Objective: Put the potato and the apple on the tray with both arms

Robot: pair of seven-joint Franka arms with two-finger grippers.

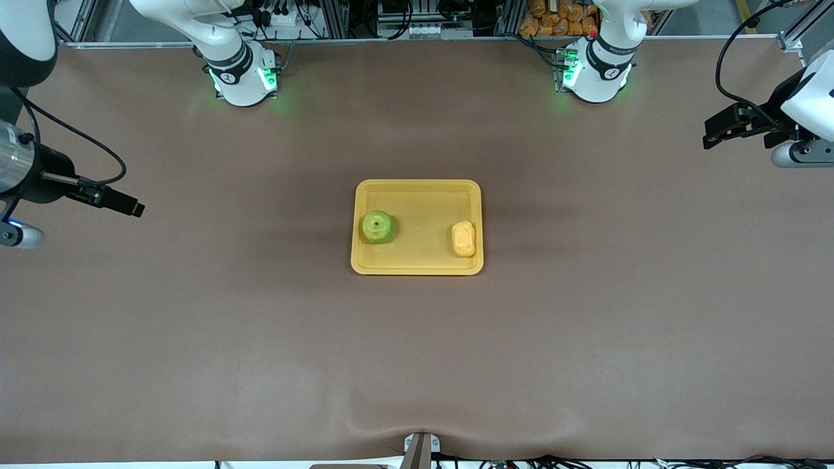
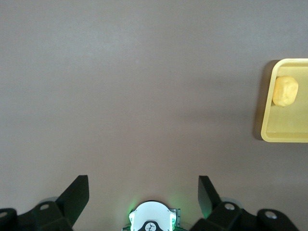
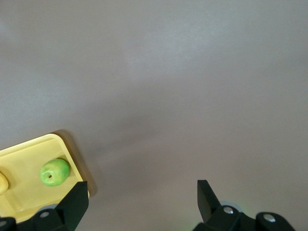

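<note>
Front view gives you the brown table first, with the two arms at its ends, the right one still drawing back. The tray lies flat near the middle, its long sides running from one arm's end of the table toward the other.

On it, the apple sits toward the right arm's end, stem dimple facing up. The potato lies toward the left arm's end, close by the rim, its long axis running across the tray's short way, from the bases' edge toward the front camera. The two are well apart, with bare tray floor between them.

The right gripper hangs over bare table at its own end; the left gripper hangs over bare table at the other end. You cannot read either claw's spread from here. The wrist views settle it: the left gripper has its fingers spread wide with nothing between them, and so does the right gripper.

The left wrist view shows you only the potato on a corner of the tray. The right wrist view shows the apple with its dimple, the tray, and a sliver of the potato. Nothing stands between either claw and the tray.
</note>
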